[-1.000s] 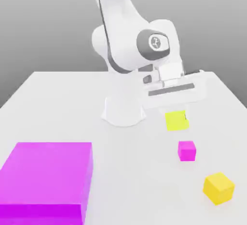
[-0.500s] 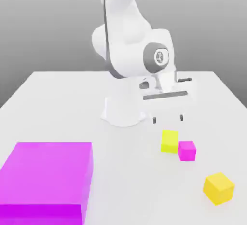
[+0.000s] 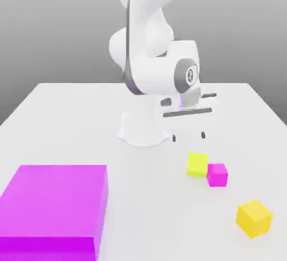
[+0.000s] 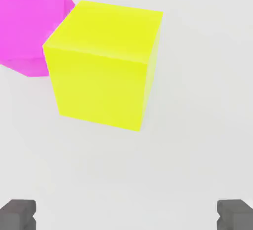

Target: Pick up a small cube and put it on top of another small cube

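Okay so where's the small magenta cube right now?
In the exterior view, the small magenta cube sits on the right side, right beside the yellow-green cube, with the orange-yellow cube nearer the camera.

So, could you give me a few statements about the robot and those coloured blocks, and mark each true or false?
The jaws stand open. True.
The yellow-green cube sits on top of the small magenta cube. False: both rest on the table.
The orange-yellow cube stands apart from the other small cubes. True.
The big magenta block is the smallest block. False: it is the largest.
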